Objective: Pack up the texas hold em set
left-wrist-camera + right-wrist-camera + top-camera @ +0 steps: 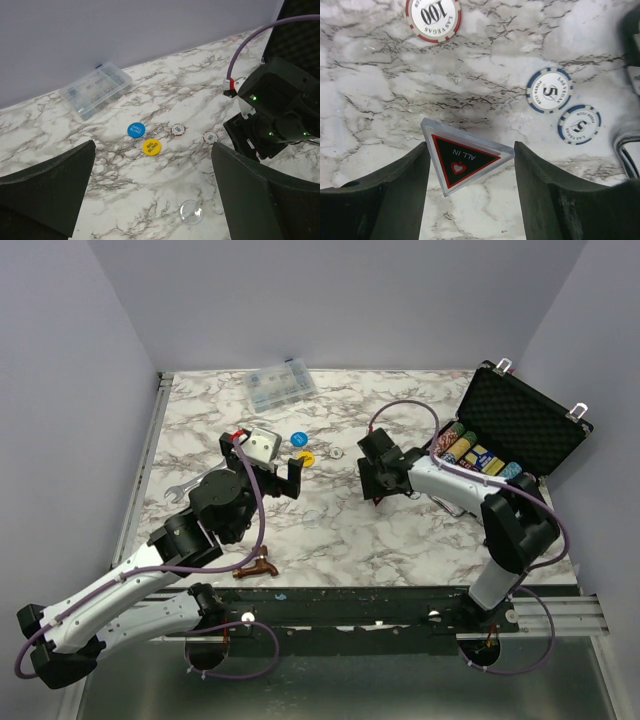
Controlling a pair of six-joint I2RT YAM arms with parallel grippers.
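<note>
Two arms are out over the marble-veined worktop (400, 540), and the right gripper (470, 146) has the action. Its dark matte fingers (395, 190) are partway closed onto a clear acrylic triangle (462, 159), red and black inside and lettered ALL IN. One edge sits against one finger, one corner against the other. Whether it's off the surface, can't tell. Only that wrist view shows it whole; from above, the gripper hides all but a small red corner. The same view gives round, stripe-edged chips lying flat: a red-and-white 100 chip (432, 17) beyond the fingertips, and two blue-and-white 5 chips (549, 91) just beside one another.

The left gripper (263, 465) is spread wide with nothing in it, left of the worktop's middle. Its own camera picks out a blue disc (135, 130) reading SMALL BLIND, a yellow disc (151, 147) reading BIG BLIND just beside it, and a glassy little dome (191, 212) nearer.

The overhead view alone shows the whole case (525, 420), over at the far right: lid up, black egg-crate foam, silver latches, coloured chip rows (470, 450) in the base. A clear compartment box (280, 387) lies far, near the back wall.
</note>
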